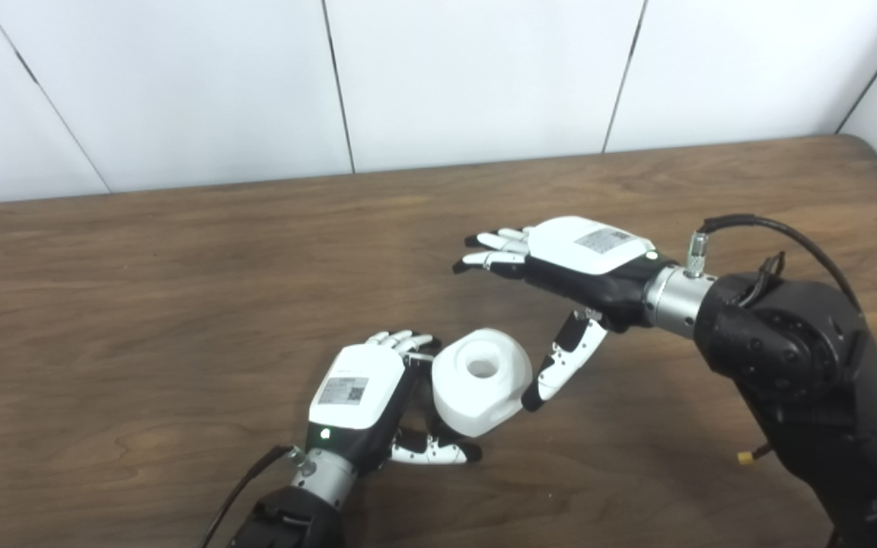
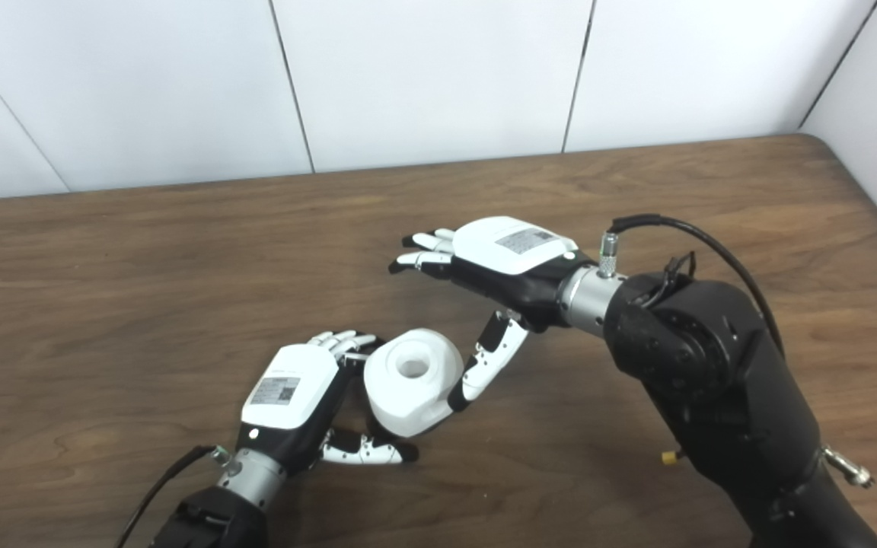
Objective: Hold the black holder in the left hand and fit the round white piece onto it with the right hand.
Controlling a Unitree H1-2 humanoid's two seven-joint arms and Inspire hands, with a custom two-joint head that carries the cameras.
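The round white piece (image 1: 480,380), chunky with a hole in its top, sits low over the table in front of my left hand (image 1: 358,392). That hand's fingers (image 1: 406,340) curl against the piece's far left side, and its thumb lies along the table under the near edge. The black holder is almost wholly hidden beneath the white piece. Only a dark sliver (image 1: 425,358) shows by the fingers. My right hand (image 1: 560,262) hovers open above and to the right, fingers stretched left. Its thumb hangs down with the tip at the piece's right side.
The brown wooden table (image 1: 180,289) stretches out to the left and back. Its far edge meets a white panelled wall (image 2: 423,76), and its rounded right corner lies near my right forearm (image 2: 697,358).
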